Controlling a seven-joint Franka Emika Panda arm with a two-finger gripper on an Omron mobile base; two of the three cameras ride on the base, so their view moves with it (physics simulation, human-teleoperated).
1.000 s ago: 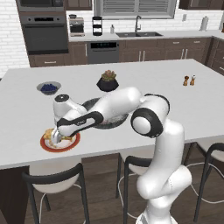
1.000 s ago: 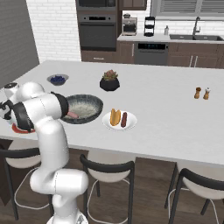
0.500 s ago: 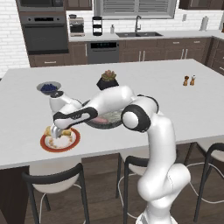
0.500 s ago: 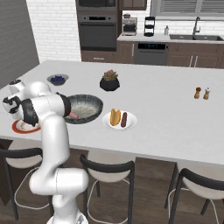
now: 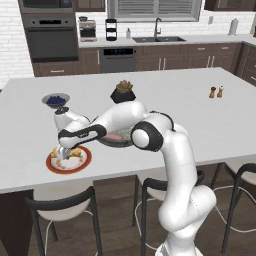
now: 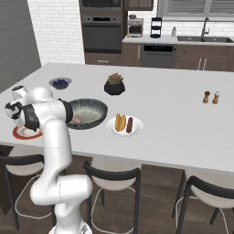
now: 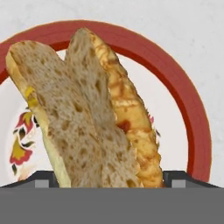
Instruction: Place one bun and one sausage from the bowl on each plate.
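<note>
You have two plates near the large bowl (image 6: 87, 111): a red-rimmed plate (image 5: 69, 161) to its left and a white plate (image 6: 124, 125) to its right. You can count two buns, one bun (image 7: 87, 113) on the red-rimmed plate and one (image 6: 120, 122) on the white plate. You see two sausages: one (image 6: 129, 124) on the white plate, one (image 6: 76, 120) in the large bowl. There are two shakers (image 6: 211, 97) far right of it, one berry bowl (image 6: 60, 83) and one plant pot (image 6: 114, 85) behind it.

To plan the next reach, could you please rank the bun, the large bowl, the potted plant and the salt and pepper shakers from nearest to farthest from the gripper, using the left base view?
1. Bun, on the red-rimmed plate under the gripper.
2. Large bowl, just right.
3. Potted plant, farther back.
4. Salt and pepper shakers, far right.
</note>
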